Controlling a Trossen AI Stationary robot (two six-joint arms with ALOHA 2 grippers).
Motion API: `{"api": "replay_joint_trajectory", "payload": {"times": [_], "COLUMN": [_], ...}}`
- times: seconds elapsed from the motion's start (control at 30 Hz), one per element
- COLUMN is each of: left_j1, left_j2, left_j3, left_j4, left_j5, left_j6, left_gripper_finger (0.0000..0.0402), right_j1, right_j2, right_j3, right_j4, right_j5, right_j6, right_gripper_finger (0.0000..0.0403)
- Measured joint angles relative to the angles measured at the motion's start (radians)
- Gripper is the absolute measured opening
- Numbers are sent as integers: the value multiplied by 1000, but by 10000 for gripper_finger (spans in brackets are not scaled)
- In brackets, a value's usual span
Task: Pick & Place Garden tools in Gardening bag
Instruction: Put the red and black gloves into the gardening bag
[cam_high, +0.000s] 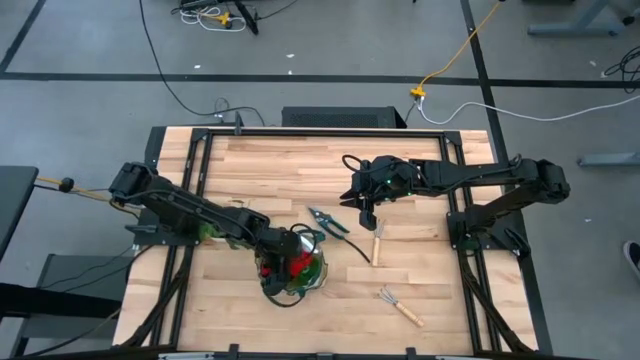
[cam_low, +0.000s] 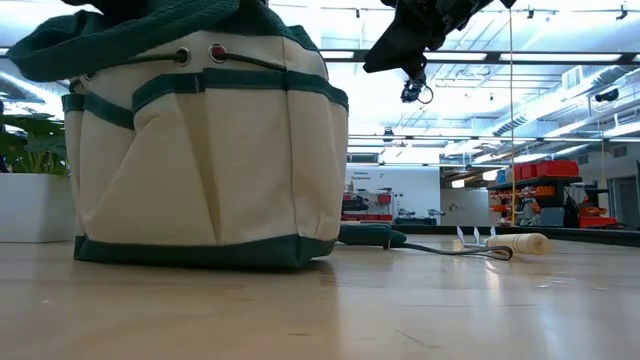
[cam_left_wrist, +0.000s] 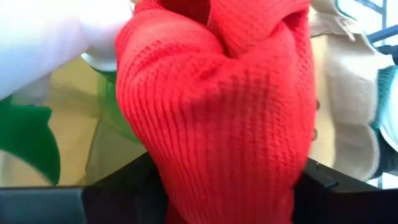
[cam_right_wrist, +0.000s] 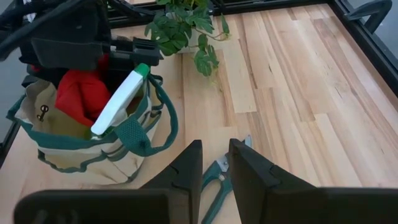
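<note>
Left gripper (cam_high: 283, 262) — inside the mouth of the gardening bag (cam_high: 292, 268), jaws parted, letting go of the red glove (cam_left_wrist: 217, 106). In the left wrist view the knit fills nearly everything, bunched just ahead of the jaws; I cannot tell whether it hangs free or rests on them. Soft, light, floppy stuff — it will slump where dropped, so any regrasp wants a pinch on a thick fold, not an edge. The spray bottle (cam_right_wrist: 121, 99) already stands tilted in the bag, green trigger upward, beside the glove.

Left arm: stretched from its base at the tabletop's (cam_high: 300, 170) left edge, low and diagonal toward the bag, wrist tipped down into the opening.

Right gripper (cam_high: 368, 212) — hovering above the tabletop, jaws close together with a narrow gap between them, nothing between them. Almost beneath it lie the pruning shears (cam_high: 327, 221): stiff, metal, fairly weighty, blades slippery; best taken across the dark handles near the pivot. Just beside them one hand rake (cam_high: 377, 243), the other (cam_high: 400, 306) farther off, toward the near edge. Rigid, wooden handles give good purchase at mid-length.

Right arm: reaching in from the right side, elbow raised, wrist angled down.
</note>
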Motion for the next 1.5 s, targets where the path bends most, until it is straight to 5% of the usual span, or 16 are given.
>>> {"api": "replay_joint_trajectory", "payload": {"times": [0.53,0.77,1.13,1.5], "left_j1": [6,-1,2,-11], "left_j2": [-40,-42,-42,-34], "left_j3": [45,170,203,203], "left_j4": [-74,-151,-255,-144], "left_j5": [49,-13,-92,-75], "left_j6": [-28,52,76,65], "left_gripper_finger": [236,236,236,236], "right_j1": [0,0,0,0], "right_j2": [0,0,0,0], "right_j3": [0,0,0,0], "right_j4": [-4,-17,-23,-22], "right_j5": [0,0,0,0], "right_j6": [0,0,0,0], "right_gripper_finger": [82,82,82,82]}}
